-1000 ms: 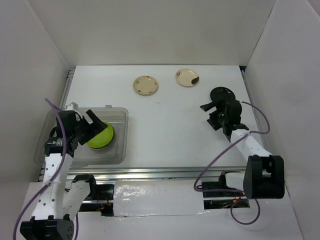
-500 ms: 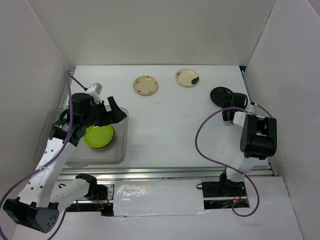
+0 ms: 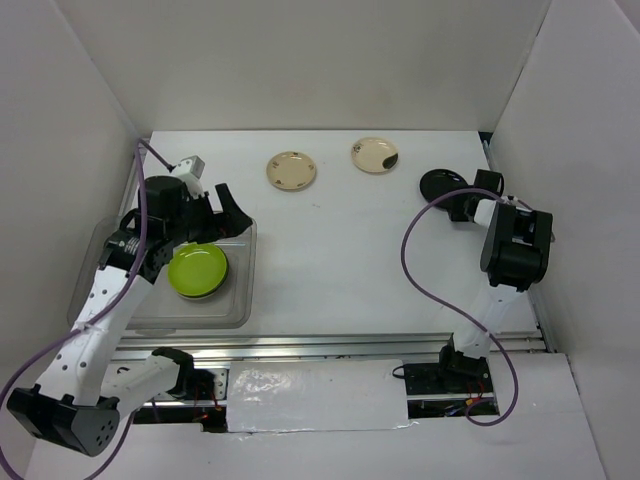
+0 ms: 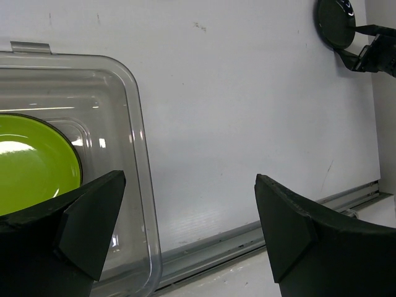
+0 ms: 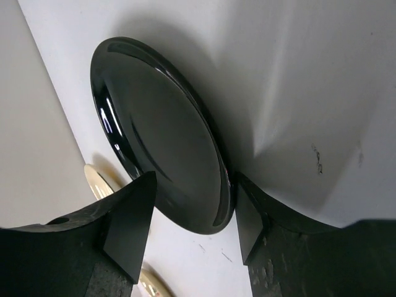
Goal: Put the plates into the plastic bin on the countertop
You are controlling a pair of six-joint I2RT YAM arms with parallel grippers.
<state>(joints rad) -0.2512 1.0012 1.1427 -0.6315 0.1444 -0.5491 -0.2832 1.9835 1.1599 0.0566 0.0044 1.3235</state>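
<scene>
The lime green plate (image 3: 197,270) lies inside the clear plastic bin (image 3: 238,300) at the left of the white countertop (image 3: 340,260). My left gripper (image 3: 232,212) is open and empty, raised over the bin's far right corner. In the left wrist view the bin's rim (image 4: 139,154) and the green plate (image 4: 31,161) lie below the open left gripper (image 4: 189,229). The glossy black plate (image 3: 443,186) lies flat at the far right. My right gripper (image 3: 468,202) is open, its jaws on either side of the black plate's (image 5: 161,130) near rim. Two cream plates (image 3: 291,171) (image 3: 375,154) lie at the back.
White walls enclose the countertop on three sides; the right wall is close behind my right arm. A metal rail (image 3: 330,345) runs along the near edge. A purple cable (image 3: 415,260) loops from the right arm over the table.
My left gripper has risen off the green plate, which stays in the bin, and moved toward the bin's far right corner. My right arm swung right and its jaws reached the black plate's rim.
</scene>
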